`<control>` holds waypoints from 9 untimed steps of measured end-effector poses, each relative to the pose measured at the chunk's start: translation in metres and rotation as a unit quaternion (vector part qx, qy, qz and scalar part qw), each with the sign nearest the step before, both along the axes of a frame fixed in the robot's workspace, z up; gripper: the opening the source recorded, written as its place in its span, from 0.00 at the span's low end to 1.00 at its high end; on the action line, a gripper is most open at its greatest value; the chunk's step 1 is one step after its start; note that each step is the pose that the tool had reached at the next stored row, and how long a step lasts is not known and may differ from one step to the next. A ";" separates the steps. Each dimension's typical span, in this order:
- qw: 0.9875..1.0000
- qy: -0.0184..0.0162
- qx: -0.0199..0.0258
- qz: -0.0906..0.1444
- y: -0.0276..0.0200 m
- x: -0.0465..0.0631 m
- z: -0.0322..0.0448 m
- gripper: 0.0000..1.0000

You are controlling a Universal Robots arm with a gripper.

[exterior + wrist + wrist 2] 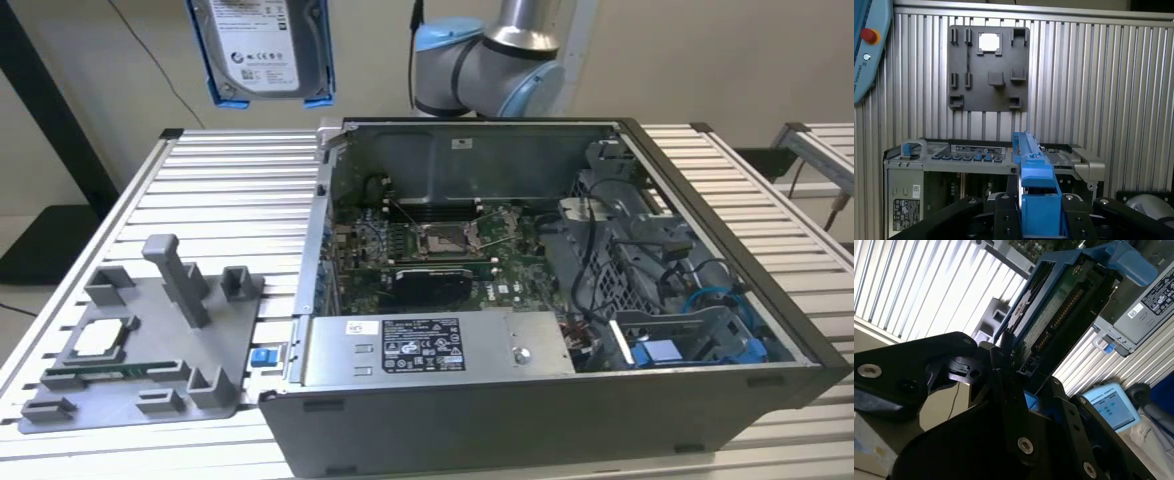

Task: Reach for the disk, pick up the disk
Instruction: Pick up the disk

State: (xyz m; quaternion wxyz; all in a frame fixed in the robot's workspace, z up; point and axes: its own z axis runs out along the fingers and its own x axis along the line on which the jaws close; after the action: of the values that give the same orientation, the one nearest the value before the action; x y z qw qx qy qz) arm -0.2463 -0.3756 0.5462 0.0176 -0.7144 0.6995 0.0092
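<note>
The gripper [1015,367] is closing on the disk [1054,305], its black fingers [1004,390] pressing on either side of the drive's near end, so the hand is gripping the disk by its bright blue bracket. In the first wrist view the blue bracket [1031,165] is standing edge-on between the two fingers [1074,220] and reaching straight out past the fingertips. In the exterior view the disk [263,50] is hanging in the air with its white label facing the camera, clear of every surface and well above the slatted metal table [227,190]. Far beneath the hand, the open computer case [534,420] is lying on its side on that table, with the grey power supply box [427,345] sitting inside along its near wall. Also well below the hand and beside the case, a grey holder tray [200,330] is resting flat on the slats, carrying a small square silver chip [103,338]; the tray [989,105] is showing beyond the held disk in the first wrist view. The robot arm's grey and light-blue joint [487,60] is rising behind the case. A pale blue handheld control unit [1109,405] is lying off past the table's edge, below the hand
</note>
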 end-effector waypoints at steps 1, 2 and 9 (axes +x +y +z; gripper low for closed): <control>1.000 0.000 0.000 0.000 0.0000 0.002 0.0001 0.00; 1.000 0.000 0.000 0.000 0.0000 0.005 0.0000 0.00; 1.000 0.000 0.000 0.000 0.0000 0.020 0.0000 0.00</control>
State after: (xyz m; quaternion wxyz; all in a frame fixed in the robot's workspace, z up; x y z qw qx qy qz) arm -0.2267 -0.3756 0.5462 0.0178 -0.7144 0.6995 0.0094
